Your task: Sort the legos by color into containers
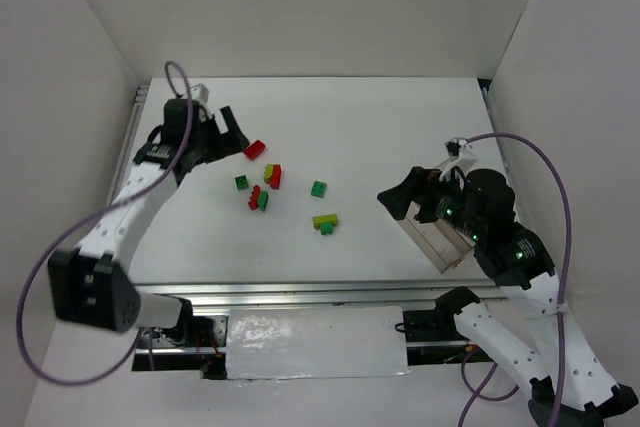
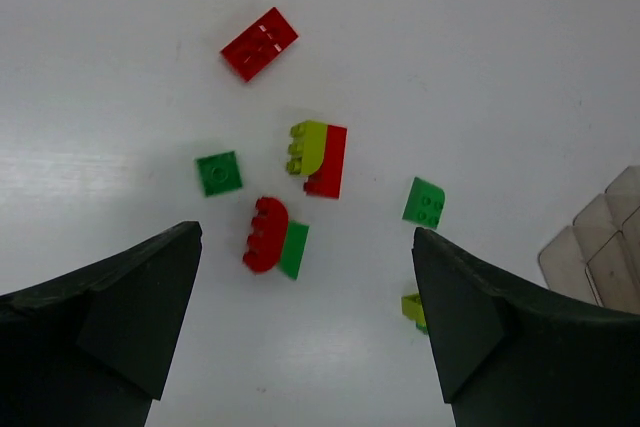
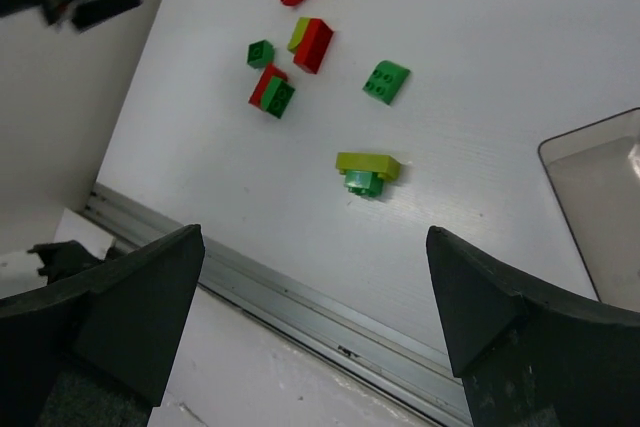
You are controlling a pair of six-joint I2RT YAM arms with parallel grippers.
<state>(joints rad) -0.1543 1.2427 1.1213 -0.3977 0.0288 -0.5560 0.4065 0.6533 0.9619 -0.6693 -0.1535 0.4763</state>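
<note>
The legos all lie loose on the white bench (image 1: 380,127), gathered left of centre and well apart from the clear tray (image 1: 440,239), which sits at the right near the front edge. A lone red brick (image 1: 255,149) lies farthest back, just beside the left gripper (image 2: 305,235), whose jaws stand wide with nothing between them. Nearer the front, a yellow-green piece and a red piece touch as a pair (image 1: 272,176), with a small dark green square (image 1: 242,183) just to their left. In front of these, a red piece and a green piece (image 1: 258,199) lie side by side. A single green brick (image 1: 318,188) sits to the right of the cluster, and closest to the tray a yellow-green piece lies with a green piece (image 1: 325,222) against its front side. The right gripper (image 3: 315,235) is also spread wide and holds nothing; from the top camera it overlaps the tray's far end, though whether it touches the tray cannot be told
</note>
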